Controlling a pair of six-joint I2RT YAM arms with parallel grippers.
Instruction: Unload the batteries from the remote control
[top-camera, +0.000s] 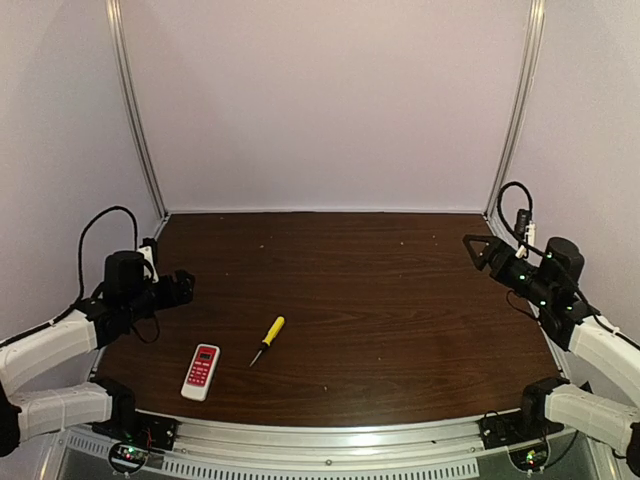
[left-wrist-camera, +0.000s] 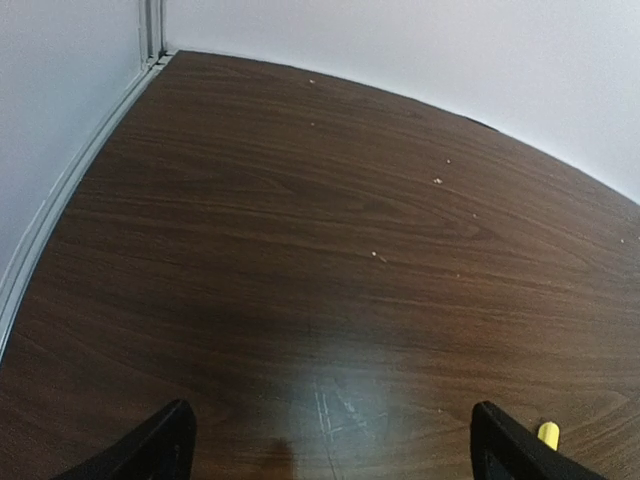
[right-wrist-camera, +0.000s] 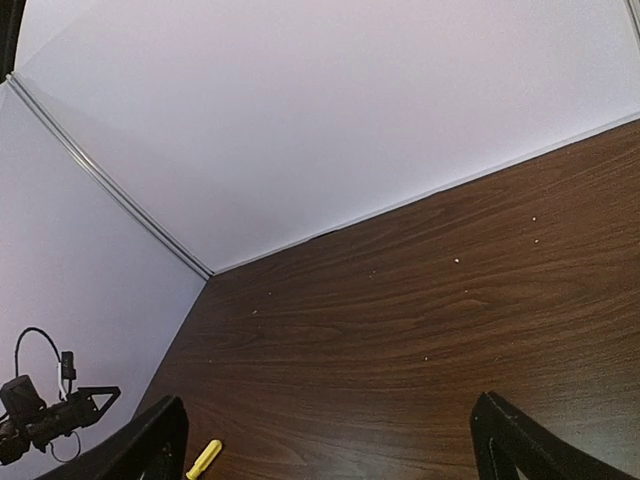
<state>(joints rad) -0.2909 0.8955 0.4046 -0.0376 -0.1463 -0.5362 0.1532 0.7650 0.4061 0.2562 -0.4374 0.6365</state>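
Observation:
The remote control (top-camera: 201, 371) lies flat near the table's front left, red button face up with its small dark display at the far end. The batteries are hidden from view. My left gripper (top-camera: 182, 287) hovers open at the left edge, behind and to the left of the remote, nothing between its fingers (left-wrist-camera: 160, 445). My right gripper (top-camera: 481, 250) hangs open at the far right, well away from the remote, with bare table between its fingers (right-wrist-camera: 150, 440).
A yellow-handled screwdriver (top-camera: 268, 339) lies just right of the remote; its handle tip shows in the left wrist view (left-wrist-camera: 548, 434) and the right wrist view (right-wrist-camera: 203, 459). White walls with metal corner posts enclose the brown wooden table (top-camera: 370, 300).

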